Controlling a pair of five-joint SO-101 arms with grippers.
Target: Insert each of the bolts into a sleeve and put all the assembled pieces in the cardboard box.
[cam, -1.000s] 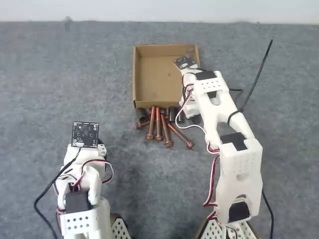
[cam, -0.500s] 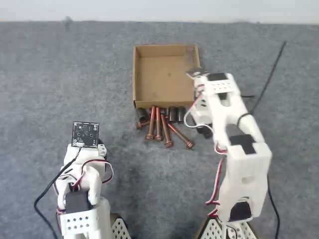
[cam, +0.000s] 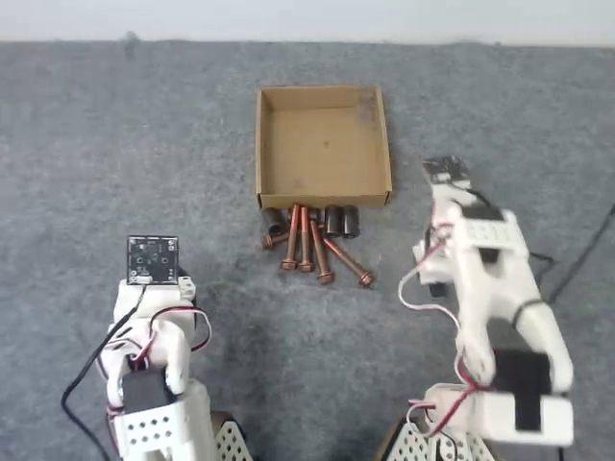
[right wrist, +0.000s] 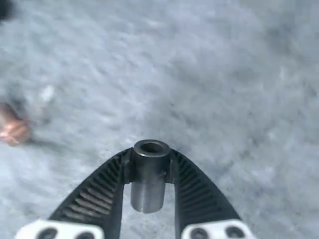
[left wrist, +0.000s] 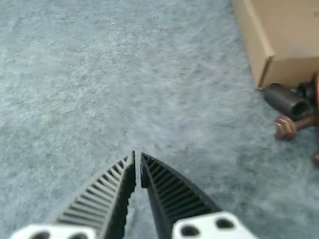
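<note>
The right hand (right wrist: 149, 155) pinches a dark cylindrical metal sleeve (right wrist: 148, 191) over the grey felt worktop (cam: 144, 144). In the high view its arm stands right of the copper-coloured bolts (cam: 307, 245), which lie centre-frame below the open cardboard box (cam: 258, 144). The left hand (left wrist: 137, 160), pressed together, holds nothing. Insertion looks next: a bolt must be grasped and lined up with the bore.

The table (cam: 115, 115) is covered with a grey, carpet-like fabric. An open cardboard box (cam: 261, 144) stands upright on it, toward the far edge. Copper-coloured bolts (cam: 305, 240) lie on the fabric just beside the box's near wall, fanned out and touching one another. 3 dark sleeves (cam: 333, 221) lie against that wall, 2 side by side on one flank of the bolts and 1 on the other.
</note>
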